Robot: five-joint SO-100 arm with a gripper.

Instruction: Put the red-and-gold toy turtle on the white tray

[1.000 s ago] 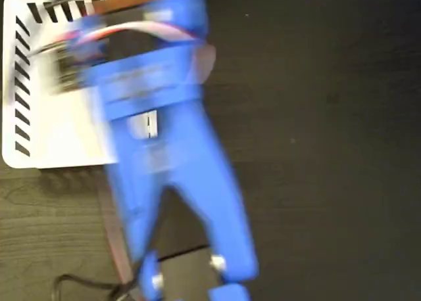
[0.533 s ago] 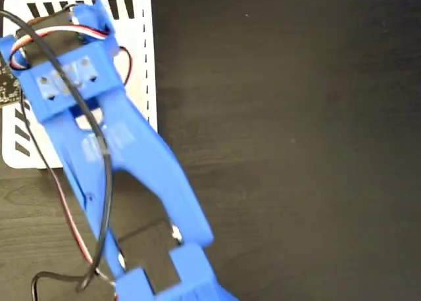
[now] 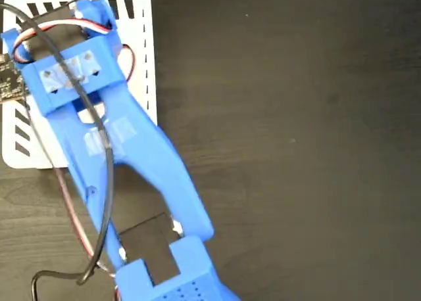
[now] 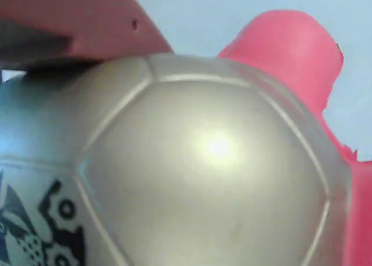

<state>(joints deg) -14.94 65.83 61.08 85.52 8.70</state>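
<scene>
The red-and-gold toy turtle (image 4: 203,161) fills the wrist view. Its shiny gold shell has a black logo at the lower left, and a red limb (image 4: 285,45) sticks out at the upper right. A flat red piece (image 4: 75,22) presses on the shell at the top left, with pale tray surface (image 4: 192,16) behind. In the fixed view the blue arm reaches over the white tray (image 3: 139,64) at the top left. My gripper (image 3: 85,15) sits above the tray's slotted end, shut on the turtle. The arm hides the turtle in that view.
The dark wooden table (image 3: 296,150) stretches to the right of the arm. A black cable (image 3: 105,183) and red wires run along the arm down to its base (image 3: 164,275). A small circuit board (image 3: 6,84) pokes in at the left edge.
The arm swung left from the tray's right edge to over the tray. In the last half second it only shifted slightly.
</scene>
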